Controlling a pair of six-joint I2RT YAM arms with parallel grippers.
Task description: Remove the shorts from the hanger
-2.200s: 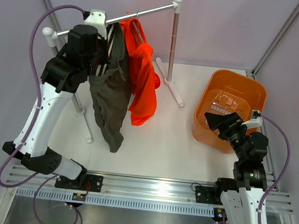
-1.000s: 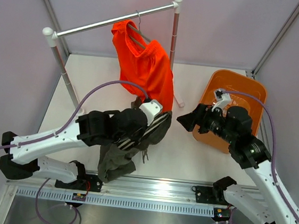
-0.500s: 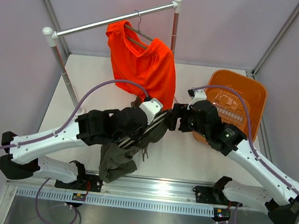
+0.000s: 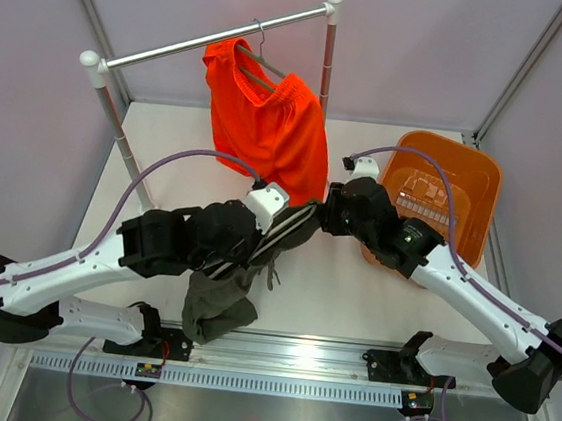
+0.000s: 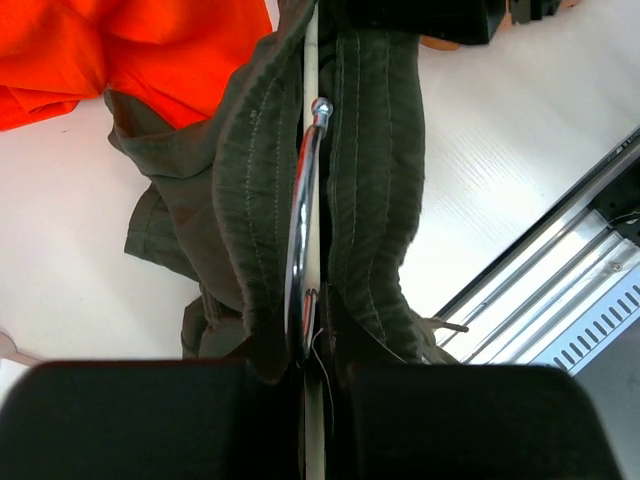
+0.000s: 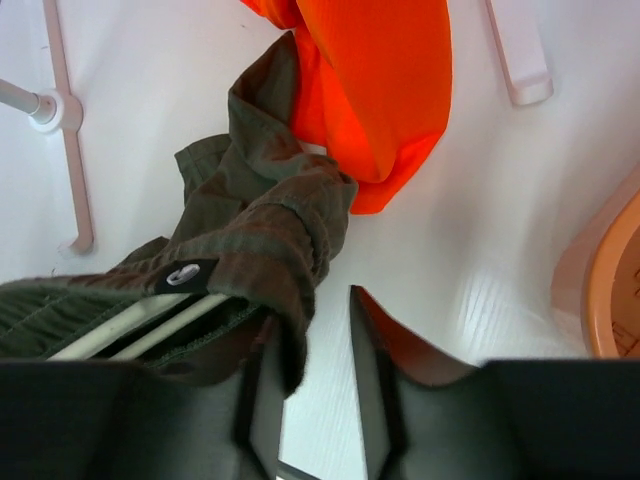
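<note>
The orange shorts (image 4: 269, 129) hang from a thin dark hanger (image 4: 259, 67) on the rail, apart from both grippers; their lower leg shows in the right wrist view (image 6: 380, 90). My left gripper (image 5: 308, 350) is shut on the metal hook (image 5: 303, 200) of a cream hanger (image 4: 283, 236) that carries an olive-green garment (image 4: 216, 299), held low over the table. My right gripper (image 6: 315, 340) sits at this garment's waistband (image 6: 260, 220). Its jaws stand narrowly apart, fabric lapping the left finger and bare table showing between them.
An orange basket (image 4: 438, 202) stands at the right behind the right arm. The clothes rack (image 4: 219, 35) spans the back, its post foot (image 6: 520, 60) near the shorts' hem. Another rack foot (image 6: 60, 150) lies to the left.
The left arm brought the olive garment on its cream hanger lower over the table. The right arm swung left from the basket to the waistband, and its jaws narrowed.
</note>
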